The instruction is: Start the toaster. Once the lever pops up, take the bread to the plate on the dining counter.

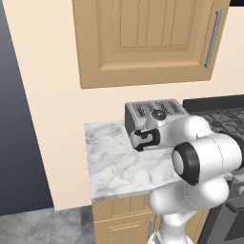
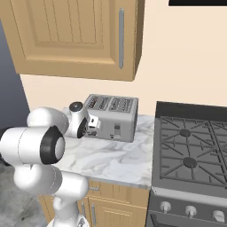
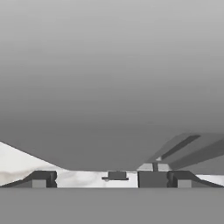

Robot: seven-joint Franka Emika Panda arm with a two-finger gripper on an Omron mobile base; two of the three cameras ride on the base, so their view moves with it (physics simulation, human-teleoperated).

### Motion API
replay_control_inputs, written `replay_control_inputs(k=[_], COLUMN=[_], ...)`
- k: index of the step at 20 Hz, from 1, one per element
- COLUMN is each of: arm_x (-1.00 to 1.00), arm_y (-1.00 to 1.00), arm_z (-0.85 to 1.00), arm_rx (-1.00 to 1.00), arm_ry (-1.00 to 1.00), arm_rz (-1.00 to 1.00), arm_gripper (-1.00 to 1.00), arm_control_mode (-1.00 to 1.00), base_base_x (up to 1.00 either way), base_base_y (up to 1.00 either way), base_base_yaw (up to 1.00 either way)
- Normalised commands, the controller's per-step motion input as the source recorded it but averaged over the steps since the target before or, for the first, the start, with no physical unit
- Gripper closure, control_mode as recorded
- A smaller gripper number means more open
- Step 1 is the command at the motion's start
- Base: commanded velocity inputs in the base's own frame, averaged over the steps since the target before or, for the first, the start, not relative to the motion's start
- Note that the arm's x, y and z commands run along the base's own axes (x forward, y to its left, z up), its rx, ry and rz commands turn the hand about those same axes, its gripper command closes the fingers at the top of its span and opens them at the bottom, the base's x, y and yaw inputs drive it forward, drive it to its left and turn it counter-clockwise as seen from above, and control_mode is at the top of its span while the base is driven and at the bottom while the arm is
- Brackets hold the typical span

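Note:
The grey toaster (image 1: 164, 108) (image 2: 113, 111) stands at the back of a narrow marble worktop (image 1: 112, 164) (image 2: 111, 162), beside the wall. My gripper (image 1: 143, 139) (image 2: 91, 124) (image 3: 111, 180) is open and sits right up against the toaster's front face at its left end, holding nothing. In the hand view that grey face is very near, with my fingertips (image 3: 40, 179) spread wide at the bottom. A dark lever (image 2: 117, 130) shows in its slot further right on the front. Brownish streaks show in the left top slots; I cannot tell whether they are the bread. The plate and dining counter are out of view.
A black gas stove (image 1: 217, 116) (image 2: 191, 153) adjoins the worktop on the right, with knobs (image 2: 190, 210) on its front. A wooden wall cabinet (image 1: 147, 40) (image 2: 73, 35) hangs above the toaster. The worktop's left edge ends at a wall corner.

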Motion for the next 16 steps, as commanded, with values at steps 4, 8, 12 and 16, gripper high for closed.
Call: replay_control_inputs(k=[4, 8, 12, 16], arm_x=[0.0, -0.03, -0.16, -0.26], arm_y=[0.0, 0.0, 0.0, 0.0], arm_z=[0.13, 0.14, 0.08, 0.06], arm_rx=[0.0, 0.0, 0.0, 0.0], arm_ry=[-0.03, -0.06, -0.16, -0.2], arm_rz=[0.0, 0.0, 0.0, 0.0], arm_gripper=[-1.0, -1.0, -1.0, -1.0], arm_control_mode=[-1.0, -1.0, -1.0, -1.0], base_base_x=[0.0, 0.0, 0.0, 0.0], base_base_y=[0.0, 0.0, 0.0, 0.0], base_base_yaw=[0.0, 0.0, 0.0, 0.0])
